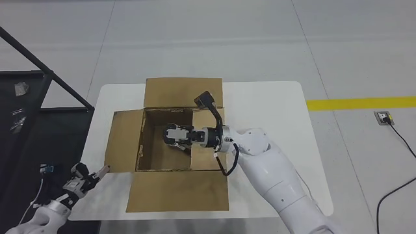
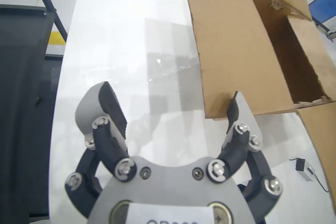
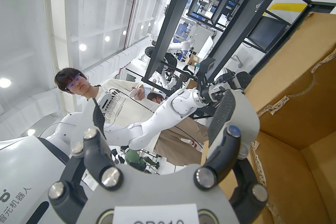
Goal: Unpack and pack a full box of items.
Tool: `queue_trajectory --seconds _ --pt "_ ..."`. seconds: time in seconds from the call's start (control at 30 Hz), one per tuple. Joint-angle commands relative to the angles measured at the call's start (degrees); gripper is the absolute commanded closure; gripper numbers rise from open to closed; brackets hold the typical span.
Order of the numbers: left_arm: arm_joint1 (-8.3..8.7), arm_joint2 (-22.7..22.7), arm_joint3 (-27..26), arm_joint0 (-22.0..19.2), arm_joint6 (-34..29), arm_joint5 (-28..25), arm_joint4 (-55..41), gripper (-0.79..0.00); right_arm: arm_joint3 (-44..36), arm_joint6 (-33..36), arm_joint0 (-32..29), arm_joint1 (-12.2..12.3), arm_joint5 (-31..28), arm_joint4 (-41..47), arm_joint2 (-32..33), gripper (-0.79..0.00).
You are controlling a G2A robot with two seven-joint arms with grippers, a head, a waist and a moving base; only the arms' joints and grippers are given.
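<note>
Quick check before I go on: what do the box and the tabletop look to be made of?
Box: brown corrugated cardboard, matte; the flap edges are ragged and fibrous where they tore. Table: white, smooth, fairly glossy top, probably laminate or coated board; it shows faint reflections in the left wrist view.

From high, the top view looks down on bench (image 1: 273, 97) and box (image 1: 183, 92). Both wrist views see that box close; the right faces upward.
</note>
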Motion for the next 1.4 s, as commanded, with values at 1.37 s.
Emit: queue_trajectory --seconds 1.37 --pt "1.46 12.2 -26.8 -5.6 -20.0 -5.1 -17.7 -0.785 -44.4 -7.5 -36.6 9.9 -3.3 -16.0 24.5 -0.785"
